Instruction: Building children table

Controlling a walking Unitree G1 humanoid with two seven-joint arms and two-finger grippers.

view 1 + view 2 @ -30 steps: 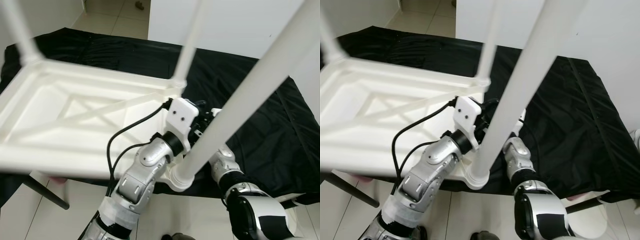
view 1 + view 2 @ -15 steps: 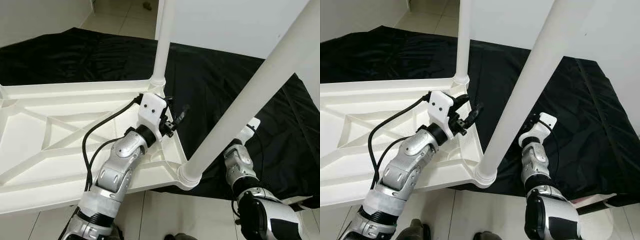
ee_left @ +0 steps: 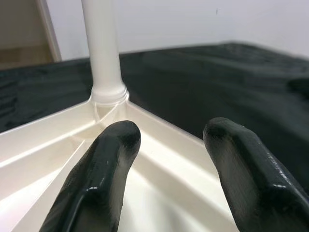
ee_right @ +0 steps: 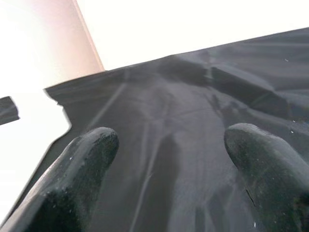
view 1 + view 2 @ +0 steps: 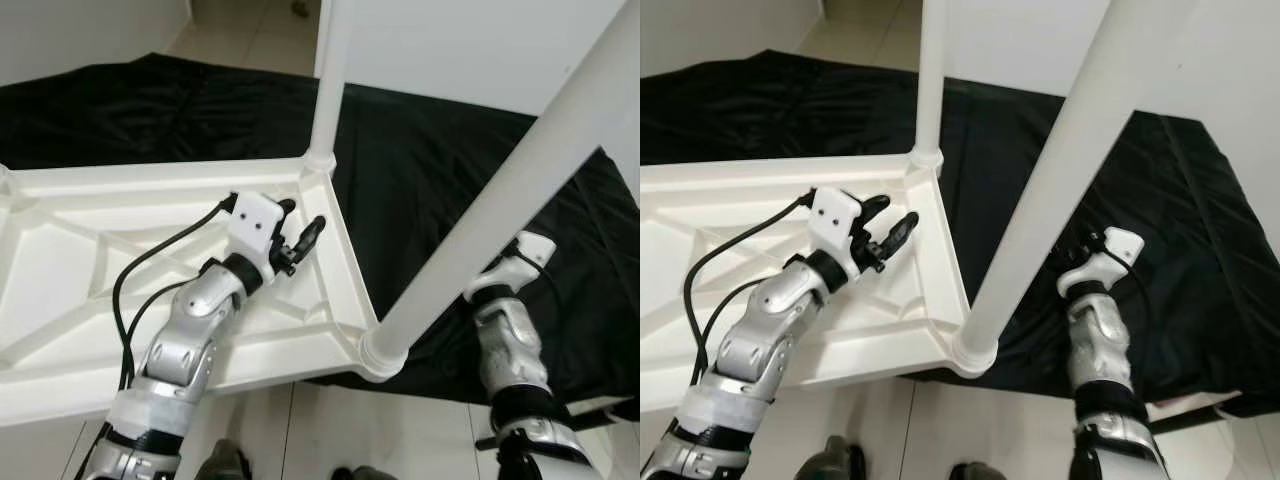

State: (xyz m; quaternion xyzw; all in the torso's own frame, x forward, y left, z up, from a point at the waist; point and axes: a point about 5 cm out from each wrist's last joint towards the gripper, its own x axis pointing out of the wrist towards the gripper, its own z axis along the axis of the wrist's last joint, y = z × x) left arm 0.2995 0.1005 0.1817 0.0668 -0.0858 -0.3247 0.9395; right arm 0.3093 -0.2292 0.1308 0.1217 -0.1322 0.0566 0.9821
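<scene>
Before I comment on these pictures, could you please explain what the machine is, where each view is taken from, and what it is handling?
This is a humanoid robot with two silver arms, each ending in two black fingers. The two wide pictures come from the cameras in its head, looking down. The two close ones come from cameras on its wrists, looking along the fingers. In front of it a white plastic table lies upside down, its legs pointing up, partly on a black cloth. The left gripper hangs open above the underside near a corner and holds nothing. The right gripper is open over the cloth, also holding nothing.
</scene>
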